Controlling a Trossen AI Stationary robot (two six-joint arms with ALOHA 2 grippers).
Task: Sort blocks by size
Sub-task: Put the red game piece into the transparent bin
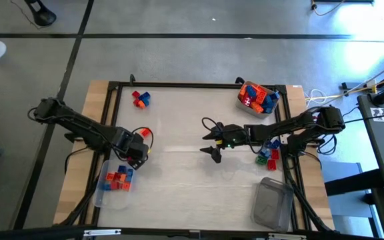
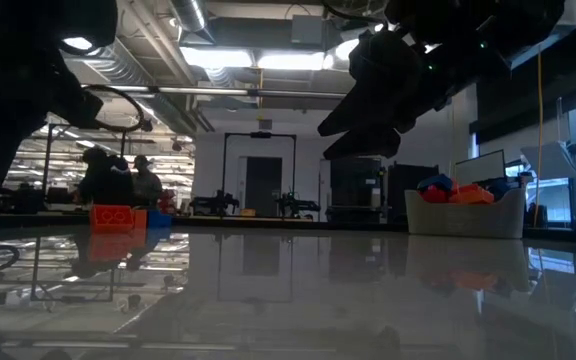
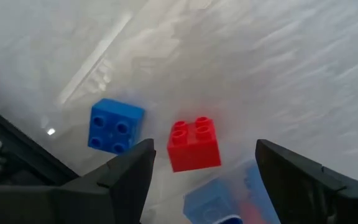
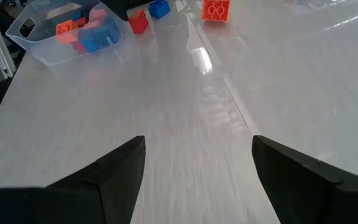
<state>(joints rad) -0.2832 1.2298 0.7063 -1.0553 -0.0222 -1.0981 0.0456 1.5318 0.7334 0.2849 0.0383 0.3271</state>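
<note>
Left gripper (image 1: 139, 155) hangs with fingers apart in the high view, just above a clear plastic tub (image 1: 103, 197) of small red and blue bricks; the right gripper (image 1: 212, 143), also spread, waits mid-worktop. From the left wrist, a small red plastic brick (image 3: 193, 144) sits squarely between the fingers, a blue one (image 3: 114, 126) just outside.

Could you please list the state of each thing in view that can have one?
Left gripper: open, empty, above a red block.
Right gripper: open, empty, mid-table.
Full tub: heaped with blocks.
Left tub: holds several blocks.
Empty tub: nothing inside.
</note>
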